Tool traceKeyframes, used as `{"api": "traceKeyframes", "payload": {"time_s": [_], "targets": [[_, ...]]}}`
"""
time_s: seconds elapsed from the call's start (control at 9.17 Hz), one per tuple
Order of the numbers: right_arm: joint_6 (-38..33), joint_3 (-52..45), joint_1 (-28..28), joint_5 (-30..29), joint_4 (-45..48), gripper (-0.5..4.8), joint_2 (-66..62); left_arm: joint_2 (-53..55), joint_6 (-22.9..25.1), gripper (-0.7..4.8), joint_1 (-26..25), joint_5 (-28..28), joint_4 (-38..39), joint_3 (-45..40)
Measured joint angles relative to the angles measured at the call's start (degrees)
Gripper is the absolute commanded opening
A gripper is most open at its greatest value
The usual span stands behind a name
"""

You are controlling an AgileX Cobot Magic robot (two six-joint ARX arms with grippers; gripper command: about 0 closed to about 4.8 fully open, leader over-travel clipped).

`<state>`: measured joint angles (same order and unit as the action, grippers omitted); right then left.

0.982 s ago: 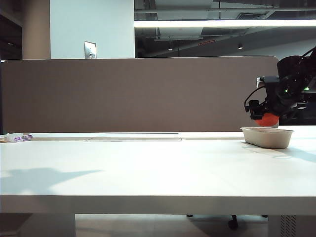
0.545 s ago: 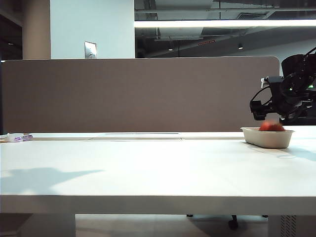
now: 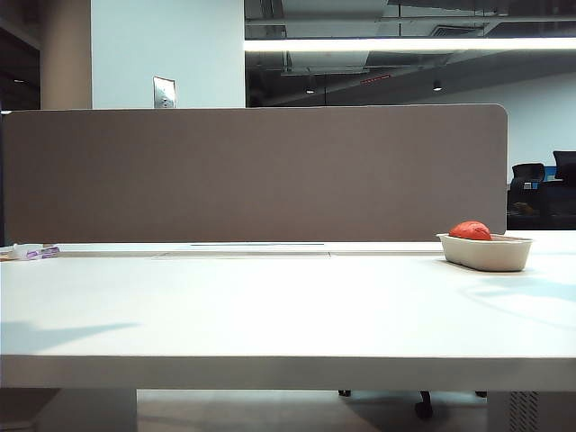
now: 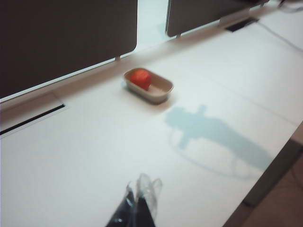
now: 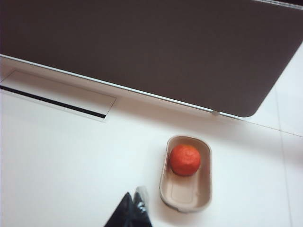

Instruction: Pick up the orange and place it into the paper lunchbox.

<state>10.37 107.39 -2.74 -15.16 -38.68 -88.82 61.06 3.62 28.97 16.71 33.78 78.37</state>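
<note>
You see the round, dimpled orange [image 5: 184,160] lying inside the shallow paper lunchbox [image 5: 204,191], at its end nearer the grey partition [image 3: 252,171]. Above the smooth white worktop [image 3: 270,306], well off the lunchbox, the right gripper [image 5: 134,208] is clenched and empty; the left gripper [image 4: 138,203], blurred and cut off, looks closed too.

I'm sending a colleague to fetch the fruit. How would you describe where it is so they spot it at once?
Look at the white table in front of the grey divider panel. Near the panel's rounded end sits a beige paper lunchbox. The orange lies inside it at one end, the only red-orange thing there.
</note>
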Motion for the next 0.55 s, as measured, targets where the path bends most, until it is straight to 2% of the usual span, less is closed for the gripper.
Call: {"api": "traceKeyframes", "payload": {"time_s": [0.11,0.22,0.33,0.44,0.55], "targets": [[0.5,-0.1,-0.1,0.0,-1.6,-0.06,1.6,-0.5,0.9,-0.05,0.0,-0.5,1.2,0.0],[1.7,-12.2,-0.2,0.0,-1.3,-0.06,16.9,-7.3,3.3,-0.05,0.0,-2.4,0.9,-9.2],[1.7,-14.6,-0.2,0.0,-0.9,-0.06,19.3,-8.7,3.0,-0.05,0.0,-2.4,-0.7,-11.7],[1.7,-26.4,-0.2,-0.1,4.6,-0.06,28.6,-13.5,1.6,-0.05,0.0,-3.8,-6.6,-19.6],[1.7,-29.7,-0.2,-0.1,5.8,-0.06,31.3,-15.2,1.3,-0.05,0.0,-5.3,-8.6,-22.1]]}}
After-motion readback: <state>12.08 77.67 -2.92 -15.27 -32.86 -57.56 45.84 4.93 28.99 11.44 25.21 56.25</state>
